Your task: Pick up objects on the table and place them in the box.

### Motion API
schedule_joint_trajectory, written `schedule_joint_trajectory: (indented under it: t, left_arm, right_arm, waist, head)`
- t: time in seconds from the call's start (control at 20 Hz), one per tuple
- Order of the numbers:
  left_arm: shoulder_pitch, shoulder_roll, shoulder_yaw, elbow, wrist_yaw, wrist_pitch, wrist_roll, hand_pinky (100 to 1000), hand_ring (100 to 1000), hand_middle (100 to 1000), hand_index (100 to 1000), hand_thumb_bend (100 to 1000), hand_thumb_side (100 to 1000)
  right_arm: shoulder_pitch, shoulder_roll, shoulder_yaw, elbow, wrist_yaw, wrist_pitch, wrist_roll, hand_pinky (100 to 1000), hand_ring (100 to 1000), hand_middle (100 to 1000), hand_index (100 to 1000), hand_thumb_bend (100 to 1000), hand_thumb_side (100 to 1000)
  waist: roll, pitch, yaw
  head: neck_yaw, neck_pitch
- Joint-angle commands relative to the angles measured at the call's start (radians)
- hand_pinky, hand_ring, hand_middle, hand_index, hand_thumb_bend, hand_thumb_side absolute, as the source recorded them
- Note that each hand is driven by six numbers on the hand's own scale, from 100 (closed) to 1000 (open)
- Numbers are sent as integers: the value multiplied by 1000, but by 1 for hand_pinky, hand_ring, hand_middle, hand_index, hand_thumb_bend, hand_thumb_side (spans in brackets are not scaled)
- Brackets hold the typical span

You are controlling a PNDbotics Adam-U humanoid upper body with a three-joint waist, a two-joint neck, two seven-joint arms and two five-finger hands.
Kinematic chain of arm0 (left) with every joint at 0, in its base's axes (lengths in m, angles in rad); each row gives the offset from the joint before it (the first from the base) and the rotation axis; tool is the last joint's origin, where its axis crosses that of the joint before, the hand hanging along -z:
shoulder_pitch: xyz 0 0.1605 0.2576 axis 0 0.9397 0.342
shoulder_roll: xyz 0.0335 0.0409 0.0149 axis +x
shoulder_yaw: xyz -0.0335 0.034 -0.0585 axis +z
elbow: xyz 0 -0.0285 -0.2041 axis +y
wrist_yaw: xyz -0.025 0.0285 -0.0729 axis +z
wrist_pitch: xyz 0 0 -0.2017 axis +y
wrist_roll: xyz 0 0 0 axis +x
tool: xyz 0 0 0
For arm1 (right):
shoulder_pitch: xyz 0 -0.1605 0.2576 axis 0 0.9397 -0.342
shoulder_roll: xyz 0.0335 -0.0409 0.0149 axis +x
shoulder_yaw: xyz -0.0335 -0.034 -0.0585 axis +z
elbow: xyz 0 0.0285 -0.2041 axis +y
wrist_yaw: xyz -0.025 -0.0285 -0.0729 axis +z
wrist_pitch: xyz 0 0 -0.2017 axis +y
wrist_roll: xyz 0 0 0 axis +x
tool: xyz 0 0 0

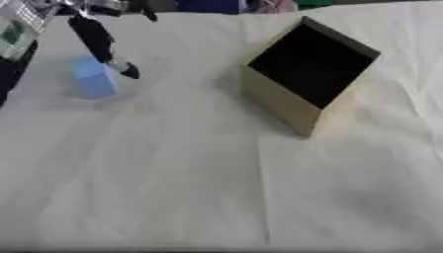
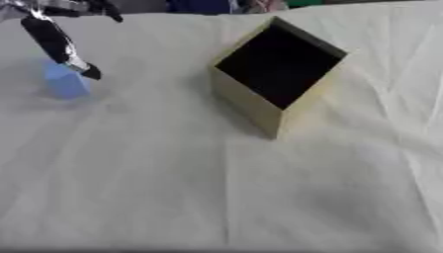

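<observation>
A light blue block (image 1: 93, 77) stands on the white cloth at the far left. My left hand (image 1: 97, 37) comes in from the upper left corner, its fingers straight and slanting down to the right, one fingertip (image 1: 129, 70) just right of the block's top. It holds nothing. An open tan cardboard box (image 1: 309, 74) with a dark inside sits right of centre, turned corner-on toward me. My right hand shows in neither view.
A wrinkled white cloth (image 1: 216, 188) covers the table, wide and bare in front of the box. Coloured shapes (image 1: 216, 5) line the far edge. A grey-green part of my arm (image 1: 16, 32) shows at the upper left.
</observation>
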Motion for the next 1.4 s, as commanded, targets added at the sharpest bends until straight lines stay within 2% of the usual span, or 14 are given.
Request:
schedule_joint_trajectory:
  t: [0.05, 0.5, 0.7, 1.2, 1.4]
  left_arm:
    - [-28, 14, 11, 36, -43, -18, -7, 1000, 1000, 989, 1000, 617, 484]
    - [-40, 4, 66, 157, -175, 8, -7, 1000, 1000, 978, 1000, 762, 588]
    - [-41, 0, 88, 193, -212, 0, -7, 1000, 1000, 968, 1000, 830, 671]
    - [-32, 0, 124, 244, -251, 20, -7, 1000, 1000, 974, 1000, 832, 694]
    - [-30, -3, 135, 259, -262, 12, -7, 1000, 1000, 978, 1000, 813, 670]
  right_arm:
    - [-4, -24, -6, -16, -3, 0, 3, 669, 758, 635, 771, 100, 850]
    - [-2, -21, -5, -16, 0, 1, 3, 668, 756, 632, 769, 100, 851]
    - [-2, -20, -5, -16, 0, 3, 3, 668, 756, 631, 769, 100, 851]
    - [-3, -16, -5, -16, 0, 2, 4, 668, 757, 630, 767, 100, 851]
    - [-4, -13, -5, -16, 1, 1, 4, 668, 757, 629, 767, 100, 852]
  waist:
    - [-1, -15, 0]
    - [2, -12, -4]
    - [3, -10, -4]
    - [2, -6, -8]
    - [0, -1, -10]
  head:
    - [2, -9]
    - [3, -9]
    - [1, -7]
    - [2, -13]
    - [4, -19]
